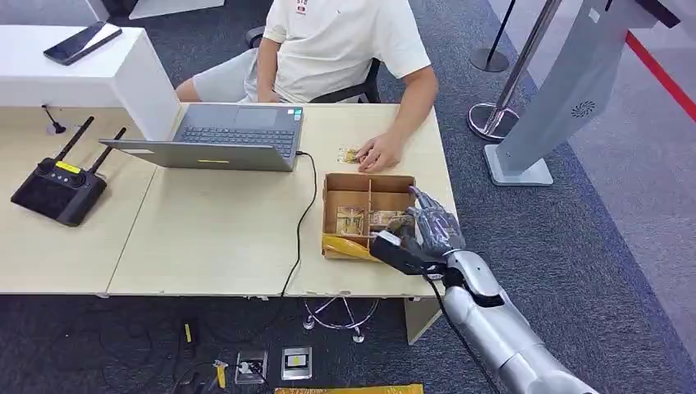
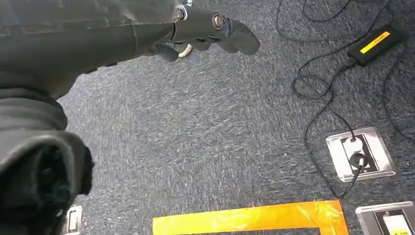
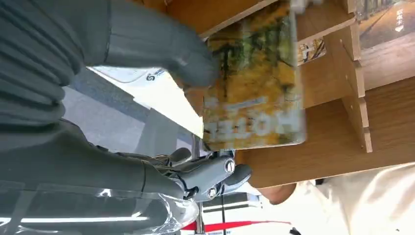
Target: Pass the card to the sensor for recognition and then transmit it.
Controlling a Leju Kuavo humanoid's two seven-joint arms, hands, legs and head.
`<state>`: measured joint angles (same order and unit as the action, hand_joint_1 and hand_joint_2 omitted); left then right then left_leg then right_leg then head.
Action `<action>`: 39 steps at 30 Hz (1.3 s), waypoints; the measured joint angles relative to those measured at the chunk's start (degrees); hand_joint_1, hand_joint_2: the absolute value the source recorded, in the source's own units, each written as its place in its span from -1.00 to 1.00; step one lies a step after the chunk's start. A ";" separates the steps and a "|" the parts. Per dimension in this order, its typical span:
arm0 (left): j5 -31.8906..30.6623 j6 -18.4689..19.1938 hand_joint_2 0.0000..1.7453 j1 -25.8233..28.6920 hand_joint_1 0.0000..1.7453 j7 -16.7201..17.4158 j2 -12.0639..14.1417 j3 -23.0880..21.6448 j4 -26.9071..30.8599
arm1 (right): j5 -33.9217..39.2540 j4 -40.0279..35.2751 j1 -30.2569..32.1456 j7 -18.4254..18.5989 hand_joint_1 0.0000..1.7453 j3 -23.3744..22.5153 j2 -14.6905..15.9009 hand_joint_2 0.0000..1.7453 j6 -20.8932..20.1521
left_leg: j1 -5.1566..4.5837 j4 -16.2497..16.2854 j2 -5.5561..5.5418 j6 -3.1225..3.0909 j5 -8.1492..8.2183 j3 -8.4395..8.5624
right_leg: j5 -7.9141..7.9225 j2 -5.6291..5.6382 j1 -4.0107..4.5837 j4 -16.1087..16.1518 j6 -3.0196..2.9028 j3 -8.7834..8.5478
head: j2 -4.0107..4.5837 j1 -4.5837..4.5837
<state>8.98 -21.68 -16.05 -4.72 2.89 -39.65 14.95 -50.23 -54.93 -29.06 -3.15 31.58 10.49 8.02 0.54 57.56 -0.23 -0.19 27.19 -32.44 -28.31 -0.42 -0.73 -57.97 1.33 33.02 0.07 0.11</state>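
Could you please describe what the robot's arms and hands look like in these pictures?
The right arm is a smooth silver tube with a black cable running along it and a black block at the wrist. The right hand has dark grey, metallic fingers. Up close, the left hand shows a grey ribbed cover, dark fingers and silver screws.

The head view is bright and evenly lit, with soft light from above. Shadows are weak: a thin dark band lies under the laptop [image 1: 222,135] and beside the black remote controller [image 1: 59,187]. The pale table [image 1: 205,238] shows no strong glare. In the right wrist view the card [image 3: 254,83] is blurred and its letters are smeared. The left wrist view is sharp on the carpet [image 2: 195,127], but the left hand [image 2: 147,29] close to the camera looks dark and soft.
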 joint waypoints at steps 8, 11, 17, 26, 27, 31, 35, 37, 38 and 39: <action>0.11 0.02 -1.00 -0.01 -1.00 0.00 -0.07 0.00 0.00 | -0.11 0.00 -0.61 -0.39 -1.00 -0.33 0.00 1.00 -0.85 | 0.00 0.00 0.07 0.01 0.01 0.08 | 0.00 0.14 0.00 0.00 0.00 -0.03 | 0.00 0.00; 0.22 0.04 -1.00 -0.03 -1.00 0.00 -0.09 0.00 0.00 | -0.22 0.00 -0.55 -0.55 -1.00 -0.28 0.00 1.00 -1.51 | 0.00 0.00 0.08 0.01 0.00 0.09 | 0.00 0.12 0.00 0.00 0.00 -0.04 | 0.00 0.00; 0.24 0.07 -1.00 -0.04 -1.00 0.00 -0.11 0.00 0.00 | 0.02 -0.04 -0.34 -1.05 -1.00 -0.28 0.09 1.00 -2.49 | 0.00 0.00 0.08 0.01 0.00 0.08 | 0.01 0.14 0.00 0.00 0.00 -0.03 | 0.00 0.00; 0.04 0.61 -1.00 -0.05 -1.00 0.00 -0.11 -0.02 0.00 | 0.20 -0.22 -0.19 -1.01 -1.00 -0.33 0.46 1.00 -3.32 | 0.00 0.00 0.08 0.01 0.01 0.07 | 0.01 0.14 0.00 0.00 0.00 -0.01 | 0.00 0.00; 0.04 0.61 -1.00 -0.05 -1.00 0.00 -0.11 -0.02 0.00 | 0.20 -0.22 -0.12 -1.01 -1.00 -0.33 0.46 1.00 -3.32 | 0.00 0.00 0.08 0.01 0.01 0.08 | 0.01 0.14 0.00 0.00 0.00 -0.01 | 0.00 0.00; 0.00 0.61 -1.00 -0.06 -1.00 0.00 -0.11 -0.02 0.00 | 0.20 -0.26 0.02 -1.01 -1.00 -0.33 0.48 1.00 -3.34 | 0.00 0.00 0.08 0.01 0.01 0.08 | 0.01 0.14 0.00 0.00 0.00 -0.02 | 0.00 0.00; -0.20 0.61 -1.00 -0.14 -1.00 0.02 -0.22 -0.02 0.00 | 0.15 -0.46 0.02 -1.01 -1.00 -0.33 0.48 1.00 -3.56 | 0.00 0.00 0.08 0.01 0.01 0.08 | 0.01 0.14 0.00 0.00 0.00 -0.03 | 0.00 0.00; -0.22 0.61 -1.00 -0.23 -1.00 0.02 -0.26 -0.02 0.00 | -0.24 -0.81 0.01 -1.01 -1.00 -0.33 0.48 1.00 -3.69 | 0.00 0.00 0.08 0.01 0.01 0.08 | 0.01 0.14 0.00 0.00 0.00 -0.03 | 0.00 0.00; -0.24 0.61 -1.00 -0.28 -1.00 0.02 -0.26 -0.02 0.00 | -0.55 -0.83 0.00 -1.05 -1.00 -0.31 0.48 1.00 -3.69 | 0.00 0.00 0.08 0.01 0.01 0.07 | 0.01 0.14 0.00 0.00 0.00 -0.03 | 0.00 0.00; -0.28 0.61 -1.00 -0.32 -1.00 0.02 -0.31 -0.02 0.00 | -0.83 -0.83 0.00 -1.07 -1.00 -0.31 0.46 1.00 -3.69 | 0.00 0.00 0.08 0.01 0.01 0.07 | 0.01 0.13 0.00 0.00 0.00 -0.03 | 0.00 0.00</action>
<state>8.70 -21.07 -16.37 -4.70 2.58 -39.67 14.95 -51.06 -55.76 -29.06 -4.22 31.28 10.95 4.33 0.54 57.56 -0.15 -0.19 27.20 -32.37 -28.30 -0.29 -0.73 -57.97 1.33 32.98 0.07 0.11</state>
